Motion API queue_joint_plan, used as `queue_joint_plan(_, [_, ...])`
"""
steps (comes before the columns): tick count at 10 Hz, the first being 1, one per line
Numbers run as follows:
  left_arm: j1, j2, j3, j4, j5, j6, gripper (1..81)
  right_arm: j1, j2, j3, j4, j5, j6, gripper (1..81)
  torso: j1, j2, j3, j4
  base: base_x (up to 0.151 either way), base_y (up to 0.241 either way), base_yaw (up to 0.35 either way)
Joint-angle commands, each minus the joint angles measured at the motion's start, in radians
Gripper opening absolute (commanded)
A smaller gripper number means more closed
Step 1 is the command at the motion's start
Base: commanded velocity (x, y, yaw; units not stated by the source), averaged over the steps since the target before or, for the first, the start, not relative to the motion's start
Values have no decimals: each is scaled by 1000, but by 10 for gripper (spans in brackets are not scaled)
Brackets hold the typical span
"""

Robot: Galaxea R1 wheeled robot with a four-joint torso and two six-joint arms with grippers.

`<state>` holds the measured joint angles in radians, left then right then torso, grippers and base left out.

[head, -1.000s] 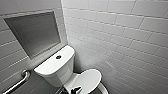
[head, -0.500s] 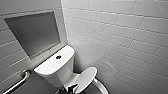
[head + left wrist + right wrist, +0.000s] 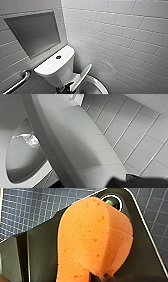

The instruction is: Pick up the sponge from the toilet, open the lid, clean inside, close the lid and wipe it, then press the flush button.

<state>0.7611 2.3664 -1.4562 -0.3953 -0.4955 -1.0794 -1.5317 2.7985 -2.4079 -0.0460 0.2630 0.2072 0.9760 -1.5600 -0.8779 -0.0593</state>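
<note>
The white toilet stands against the tiled wall, with the dark round flush button in the middle of its tank top. Its lid is half raised and tilted over the bowl. My left gripper sits low beside the lid's hinge end, between tank and lid, open. In the left wrist view the lid runs close across the picture, with the bowl opening behind it. My right gripper is shut on the orange sponge, which bulges from the pinch.
A metal grab bar is fixed to the wall left of the tank. A recessed grey panel sits above the tank. White tiled wall closes in on the right. Small-tiled floor lies under the right wrist.
The lid has swung further up from the bowl over the last second. The sponge stays pinched in the right gripper.
</note>
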Motion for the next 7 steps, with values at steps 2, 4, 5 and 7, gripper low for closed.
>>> queue_joint_plan(2, [-136,-70,-21,22,-49,-48,811,9,-18,1,-6,-57,1,10,0,0,0,0,0,0,0])
queue_joint_plan(4, [-136,-82,-27,26,-51,-83,811,9,-20,3,-6,-57,1,10,0,0,0,0,0,0,0])
queue_joint_plan(5, [-136,-81,-36,23,-49,-88,811,9,-20,1,-5,-57,1,10,0,0,0,0,0,0,0])
queue_joint_plan(7, [-131,-85,-52,23,-49,-97,811,8,-18,1,-3,-57,1,10,0,0,0,0,0,0,0])
